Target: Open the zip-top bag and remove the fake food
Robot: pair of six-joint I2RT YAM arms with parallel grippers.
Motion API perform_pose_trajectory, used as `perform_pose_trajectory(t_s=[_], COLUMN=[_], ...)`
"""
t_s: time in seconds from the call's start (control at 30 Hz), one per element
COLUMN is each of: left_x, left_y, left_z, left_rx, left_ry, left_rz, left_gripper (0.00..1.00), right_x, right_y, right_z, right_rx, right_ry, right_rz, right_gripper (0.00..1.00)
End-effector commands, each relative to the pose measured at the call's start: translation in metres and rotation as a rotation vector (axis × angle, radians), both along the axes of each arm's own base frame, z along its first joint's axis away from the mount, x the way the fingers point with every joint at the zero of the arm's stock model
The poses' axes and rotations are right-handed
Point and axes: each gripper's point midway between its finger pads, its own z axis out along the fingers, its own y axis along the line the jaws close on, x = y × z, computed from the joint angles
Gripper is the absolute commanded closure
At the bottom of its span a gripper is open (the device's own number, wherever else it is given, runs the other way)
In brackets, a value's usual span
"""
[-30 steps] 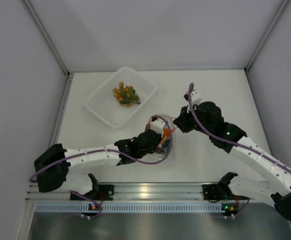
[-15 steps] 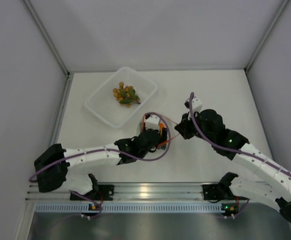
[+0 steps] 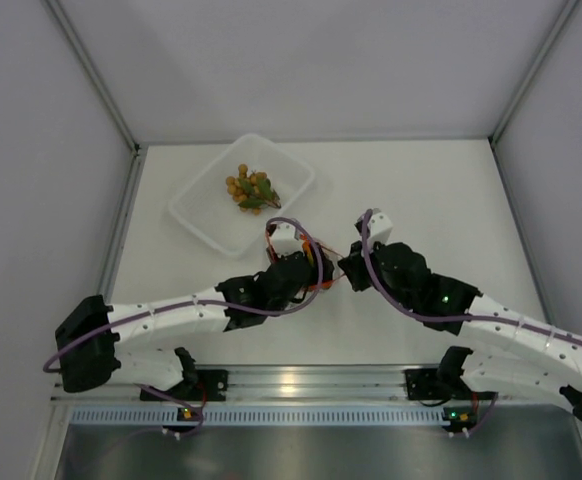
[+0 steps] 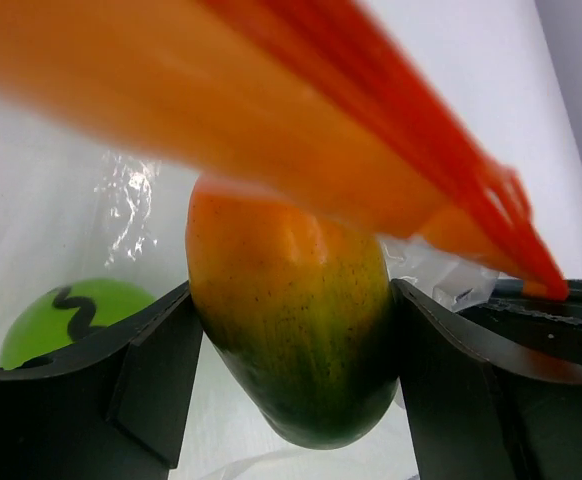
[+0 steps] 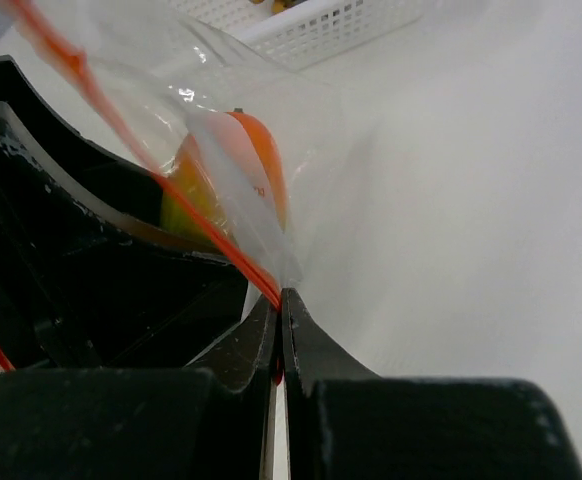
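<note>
The zip-top bag [image 5: 251, 160] is clear and crinkly with a red-orange zip strip [image 5: 211, 225]. My right gripper [image 5: 282, 300] is shut on the strip at the bag's mouth. My left gripper [image 4: 291, 360] is inside the bag, holding the orange-and-green mango [image 4: 286, 320]. The green ball with dark marks [image 4: 66, 315] lies in the bag to the left of the mango. The tan-brown ball cluster with green leaves [image 3: 250, 189] lies in the clear tray [image 3: 203, 215]. In the top view both grippers meet at the table's middle, left [image 3: 309, 268], right [image 3: 349, 268].
The clear rectangular tray stands at the back left of the white table. Grey walls enclose the table on the left, back and right. A metal rail [image 3: 301, 382] runs along the near edge between the arm bases.
Both grippers have moved slightly left, the right one also toward the near edge, the bag going with them. The tray and the ball cluster have not moved.
</note>
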Motion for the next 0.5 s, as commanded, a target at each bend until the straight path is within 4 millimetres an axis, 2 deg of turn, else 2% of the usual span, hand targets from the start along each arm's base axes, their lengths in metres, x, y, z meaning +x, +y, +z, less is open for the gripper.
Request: perform_pose_trajectory(t_s=[0.0,0.13,0.3,0.47], left_x=[0.016,0.01,-0.003,-0.018], left_y=[0.013,0.016,0.013,0.007], left_z=[0.058,0.069,0.084,0.088], left_rx=[-0.199,-0.248,-0.317,-0.317], left_ry=[-0.072,-0.065,-0.044,-0.041], left_rz=[0.14,0.117,0.038,-0.068], left_gripper=[1.0,1.0,1.0,1.0], right_x=[0.014,0.024,0.035,0.047], right_y=[-0.036,-0.05,-0.053,-0.053], right_z=[-0.02,-0.018,-0.011,-0.004], right_rx=[-0.141,-0.177,-0.217,-0.229], right_ry=[-0.037,-0.076,-0.103,-0.102], right_rz=[-0.176,-0.265,-0.312,-0.331], right_gripper=[1.0,1.0,1.0,1.0])
